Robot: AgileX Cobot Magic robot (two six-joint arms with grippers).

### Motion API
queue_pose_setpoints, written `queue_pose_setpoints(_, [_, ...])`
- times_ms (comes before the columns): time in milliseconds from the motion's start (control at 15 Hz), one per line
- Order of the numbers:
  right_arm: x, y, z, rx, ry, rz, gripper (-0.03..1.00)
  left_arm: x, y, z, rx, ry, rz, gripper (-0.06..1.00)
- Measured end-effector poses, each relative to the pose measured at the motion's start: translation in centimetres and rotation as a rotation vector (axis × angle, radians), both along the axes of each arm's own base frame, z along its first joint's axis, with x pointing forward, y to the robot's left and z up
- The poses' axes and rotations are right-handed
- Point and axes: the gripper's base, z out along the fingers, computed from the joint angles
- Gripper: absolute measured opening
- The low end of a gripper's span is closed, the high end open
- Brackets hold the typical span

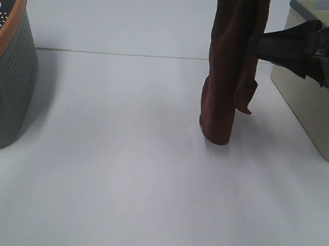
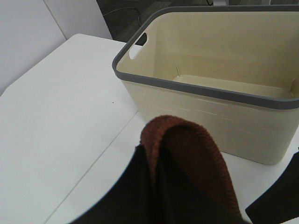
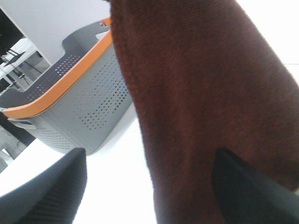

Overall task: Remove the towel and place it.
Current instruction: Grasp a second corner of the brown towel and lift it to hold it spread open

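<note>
The dark reddish-brown towel point(image 1: 225, 76) hangs in a long bunched fold from above the top edge of the exterior high view, and its low end touches or nearly touches the white table point(image 1: 120, 182). My left gripper point(image 2: 196, 196) is shut on the towel's top fold point(image 2: 187, 149); the exterior high view does not show this gripper. My right gripper point(image 1: 255, 47) reaches in from the right at the towel's upper part, open. In the right wrist view the towel point(image 3: 196, 93) hangs between its spread fingers point(image 3: 51, 191).
A cream basket with a grey rim point(image 1: 314, 106) stands on the table at the right, empty inside point(image 2: 210, 107). A grey perforated basket with an orange rim point(image 1: 3, 70) stands at the left point(image 3: 79, 107).
</note>
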Motion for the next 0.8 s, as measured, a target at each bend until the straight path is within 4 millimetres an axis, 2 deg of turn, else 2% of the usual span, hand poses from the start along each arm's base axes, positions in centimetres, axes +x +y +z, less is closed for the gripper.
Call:
queue_pose_setpoints(200, [1.4,-0.1,-0.6,-0.044,0.028,-0.042,0.65,0.2,-0.3,0.0,-0.031,-0.014,0.000,0.01])
queue_pose_setpoints(400, [2.3,1.8,-1.5,-0.126,0.055,-0.026,0.65,0.2,-0.3,0.0,-0.034,-0.012,0.001,0.01])
queue_pose_setpoints(533, [2.3,2.7,-2.3,-0.198,0.073,-0.026,0.65,0.2,-0.3,0.0,-0.029,-0.015,0.002,0.01])
queue_pose_setpoints(800, [2.2,2.4,-2.6,-0.295,0.068,-0.016,0.61,0.3,-0.2,0.0,-0.018,-0.028,0.003,0.01])
